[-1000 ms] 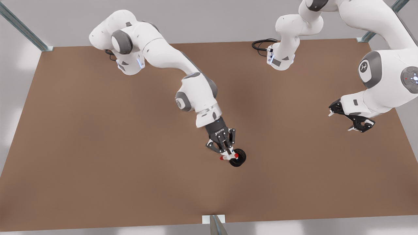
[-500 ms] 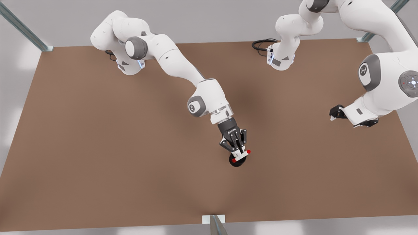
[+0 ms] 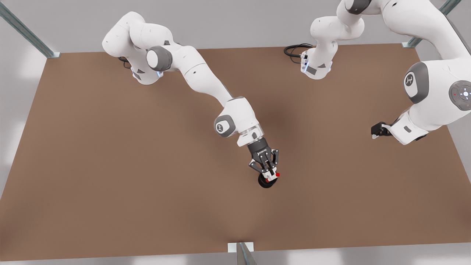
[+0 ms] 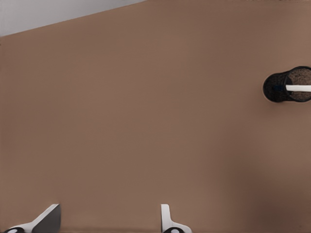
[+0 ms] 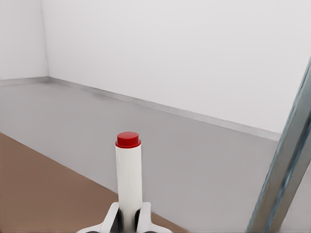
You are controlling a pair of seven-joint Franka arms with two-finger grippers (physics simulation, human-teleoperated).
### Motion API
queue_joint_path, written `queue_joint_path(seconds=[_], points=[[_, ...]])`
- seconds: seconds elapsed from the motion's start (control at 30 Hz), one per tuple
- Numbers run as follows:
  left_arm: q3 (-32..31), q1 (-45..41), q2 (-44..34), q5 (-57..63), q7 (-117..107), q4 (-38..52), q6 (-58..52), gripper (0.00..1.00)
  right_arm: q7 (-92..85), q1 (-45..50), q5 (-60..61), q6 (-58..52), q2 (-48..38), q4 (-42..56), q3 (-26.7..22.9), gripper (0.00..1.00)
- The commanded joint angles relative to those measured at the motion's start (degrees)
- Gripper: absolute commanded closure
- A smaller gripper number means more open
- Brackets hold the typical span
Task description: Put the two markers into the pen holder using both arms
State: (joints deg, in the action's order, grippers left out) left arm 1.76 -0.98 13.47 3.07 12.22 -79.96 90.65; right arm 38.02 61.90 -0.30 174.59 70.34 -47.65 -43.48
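My right gripper (image 3: 271, 175) hangs just over the black pen holder (image 3: 263, 183) near the table's middle, shut on the red-capped marker (image 3: 272, 176). In the right wrist view that marker (image 5: 129, 179) stands up between the fingers, red end (image 5: 128, 140) away from the camera, with the gripper (image 5: 129, 222) closed on its white barrel. My left gripper (image 3: 379, 130) waits at the front view's right, mostly hidden behind its wrist. The left wrist view shows that gripper (image 4: 108, 221) open, fingertips wide apart over bare table. Far off, the pen holder (image 4: 279, 87) has a white barrel (image 4: 297, 88) with a dark blue end in it.
The brown table (image 3: 110, 165) ends in grey floor on all sides, with metal frame posts (image 3: 243, 254) at the near edge and back corners. A black cable (image 3: 294, 49) lies beside the back arm base.
The right gripper swung from beside the holder to over it, and the red marker turned from lying crosswise to nearly upright. The left arm's wrist rolled, hiding most of its gripper.
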Motion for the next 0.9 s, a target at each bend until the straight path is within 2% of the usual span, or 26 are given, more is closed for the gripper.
queue_joint_path(seconds=[0.0, 0.17, 0.23, 0.33, 0.87], points=[[0.0, 0.0, 0.0, -0.1, -7.5, 0.0, 0.1, 0.00, 14.6, 0.2, 0.1, 0.1, 0.5, 0.0, -0.3, 0.79], [0.0, 0.5, 0.5, -0.9, -7.5, 0.1, 0.7, 0.00, 14.8, 2.3, 0.1, 0.1, 2.7, -0.3, -1.2, 0.79], [0.0, 0.7, 0.8, -1.0, -7.6, -0.2, -3.7, 0.00, 14.8, 3.6, 0.1, 0.1, 4.6, -0.4, -2.8, 0.79], [0.0, 3.3, 1.6, -6.1, -7.1, -0.1, -4.1, 0.00, 14.6, 3.7, -2.9, 3.7, 5.4, -2.4, -3.8, 0.79], [0.0, 3.3, 1.5, -7.0, -7.6, -0.2, -5.0, 0.00, 14.7, 4.0, -4.1, 4.0, 8.7, -2.4, -4.7, 0.79]])
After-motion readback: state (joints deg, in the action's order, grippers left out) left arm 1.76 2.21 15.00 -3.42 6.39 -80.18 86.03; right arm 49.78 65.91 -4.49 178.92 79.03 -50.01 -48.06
